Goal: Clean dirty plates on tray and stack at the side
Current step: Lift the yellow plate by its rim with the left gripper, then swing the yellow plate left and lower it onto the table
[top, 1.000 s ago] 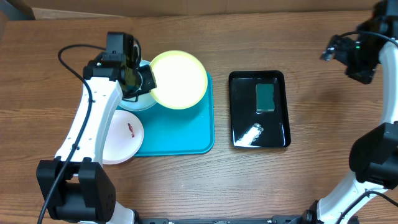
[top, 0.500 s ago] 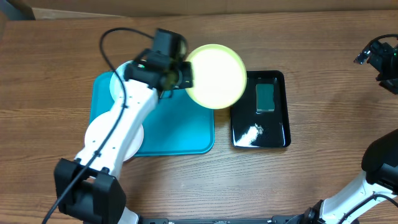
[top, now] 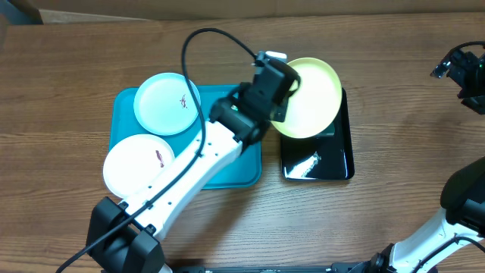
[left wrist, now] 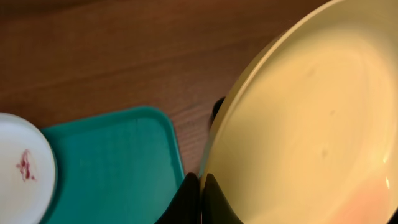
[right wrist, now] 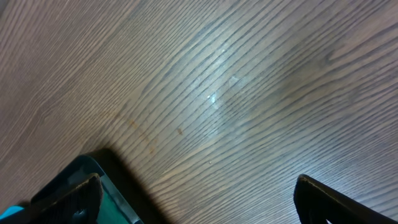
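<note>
1. Yellow plate [top: 312, 102] hangs tilted above the black tray [top: 342, 165], its rim pinched by the left gripper [left wrist: 200, 186].
2. Pale blue plate [top: 167, 104] and white plate [top: 139, 167] lie on the teal tray [top: 227, 163].
3. Right gripper [right wrist: 199, 199]: spread wide above the counter [top: 402, 220].

yellow plate [top: 314, 102] blocking black tray [top: 337, 159] top, left arm [top: 204, 155] crossing teal tray [top: 242, 168], open tabletop [top: 409, 152] right

Overhead, the yellow plate [top: 311, 95] hides the upper half of the black tray [top: 318, 163]; the right arm [top: 464, 193] runs off the right edge. Left wrist view crops the smeared plate [left wrist: 25, 168] at left.
</note>
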Motion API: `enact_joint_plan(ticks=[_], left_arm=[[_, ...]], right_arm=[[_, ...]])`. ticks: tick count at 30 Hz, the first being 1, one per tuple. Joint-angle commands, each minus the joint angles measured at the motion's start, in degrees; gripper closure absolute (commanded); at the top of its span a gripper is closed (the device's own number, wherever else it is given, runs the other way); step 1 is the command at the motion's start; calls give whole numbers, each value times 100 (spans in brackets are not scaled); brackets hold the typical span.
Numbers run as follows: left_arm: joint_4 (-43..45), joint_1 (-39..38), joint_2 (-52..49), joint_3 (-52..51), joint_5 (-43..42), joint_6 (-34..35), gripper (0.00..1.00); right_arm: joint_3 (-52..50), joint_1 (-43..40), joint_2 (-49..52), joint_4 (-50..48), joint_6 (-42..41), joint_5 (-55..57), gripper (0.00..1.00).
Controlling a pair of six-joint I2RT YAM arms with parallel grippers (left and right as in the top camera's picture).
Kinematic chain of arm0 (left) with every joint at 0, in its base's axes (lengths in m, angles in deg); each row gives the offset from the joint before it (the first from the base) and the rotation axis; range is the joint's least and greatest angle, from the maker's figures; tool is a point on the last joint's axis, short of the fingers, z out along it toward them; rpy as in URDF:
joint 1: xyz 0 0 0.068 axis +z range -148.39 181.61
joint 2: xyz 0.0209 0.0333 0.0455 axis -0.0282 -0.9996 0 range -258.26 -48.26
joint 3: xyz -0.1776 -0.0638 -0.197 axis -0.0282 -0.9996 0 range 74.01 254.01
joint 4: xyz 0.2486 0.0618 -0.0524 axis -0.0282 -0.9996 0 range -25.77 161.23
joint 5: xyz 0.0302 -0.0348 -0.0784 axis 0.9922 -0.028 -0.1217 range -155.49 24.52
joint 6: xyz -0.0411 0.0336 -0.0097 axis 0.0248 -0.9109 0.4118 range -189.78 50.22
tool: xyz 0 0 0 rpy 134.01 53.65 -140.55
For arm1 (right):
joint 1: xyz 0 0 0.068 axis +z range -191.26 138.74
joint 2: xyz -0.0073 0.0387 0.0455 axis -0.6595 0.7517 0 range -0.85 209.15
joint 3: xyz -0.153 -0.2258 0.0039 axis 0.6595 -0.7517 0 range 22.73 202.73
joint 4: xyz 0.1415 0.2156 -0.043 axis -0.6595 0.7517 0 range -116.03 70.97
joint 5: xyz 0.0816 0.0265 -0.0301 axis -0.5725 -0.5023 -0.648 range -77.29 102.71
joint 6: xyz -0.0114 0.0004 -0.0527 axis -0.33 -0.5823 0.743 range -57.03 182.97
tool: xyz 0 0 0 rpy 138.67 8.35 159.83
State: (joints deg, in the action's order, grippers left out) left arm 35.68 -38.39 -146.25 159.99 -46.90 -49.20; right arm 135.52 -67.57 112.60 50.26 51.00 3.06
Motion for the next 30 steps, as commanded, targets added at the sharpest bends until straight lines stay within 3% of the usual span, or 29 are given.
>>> enact_joint_plan(ticks=[1, 5, 16, 23, 30], left_arm=[[234, -398, 127, 166, 1237, -463, 96], [498, -831, 127, 166, 2286, -1054, 96], [1552, -1847, 127, 166, 3869, -3467, 96], [2312, -2127, 127, 166, 4236, -4763, 96], [3049, -2155, 127, 166, 4332, -5587, 96]], right_arm=[[90, -2, -39, -17, -4, 15, 0], [92, -2, -39, -17, -4, 15, 0], [90, -2, -39, -17, -4, 15, 0], [92, -2, -39, -17, -4, 15, 0], [90, -2, -39, -17, -4, 17, 0]])
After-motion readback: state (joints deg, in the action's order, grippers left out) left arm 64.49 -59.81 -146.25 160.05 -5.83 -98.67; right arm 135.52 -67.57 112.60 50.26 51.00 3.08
